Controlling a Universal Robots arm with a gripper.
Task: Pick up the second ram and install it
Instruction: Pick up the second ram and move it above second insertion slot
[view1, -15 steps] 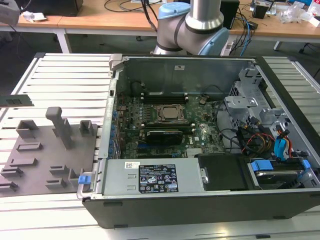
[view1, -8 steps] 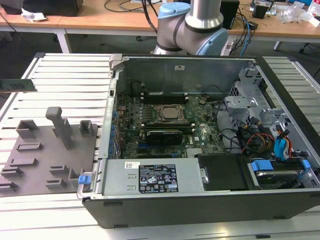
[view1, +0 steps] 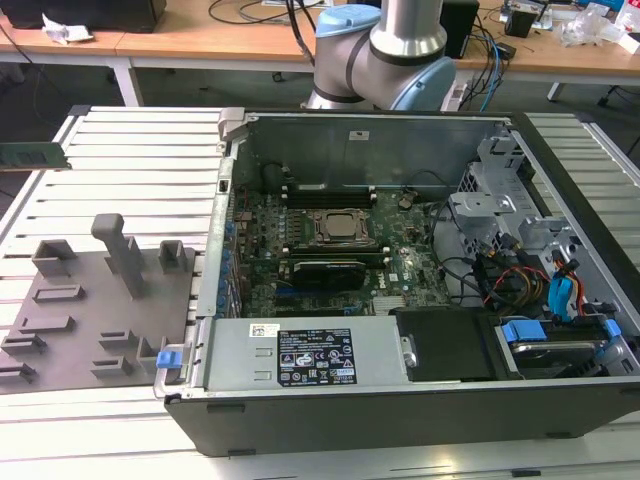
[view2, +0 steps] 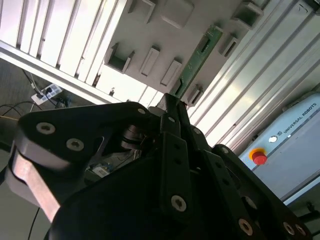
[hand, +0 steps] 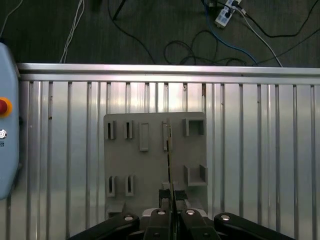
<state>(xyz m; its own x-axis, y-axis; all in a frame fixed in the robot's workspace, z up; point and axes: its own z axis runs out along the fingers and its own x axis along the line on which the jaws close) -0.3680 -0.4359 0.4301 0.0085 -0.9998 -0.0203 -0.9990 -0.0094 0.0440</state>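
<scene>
At the exterior view's far left, the second ram (view1: 33, 155) showed above the slatted desk (view1: 130, 150), with the grey holder plate (view1: 70, 330) nearer and the open computer case (view1: 400, 400) to the right. In the first wrist view the tool (hand: 172, 199) was clamped shut on the stick's end, over the plate

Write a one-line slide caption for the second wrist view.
Gripper clamps the green second ram over the gray fixture tray on the slatted table.

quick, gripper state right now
gripper: closed, holding the ram
</scene>
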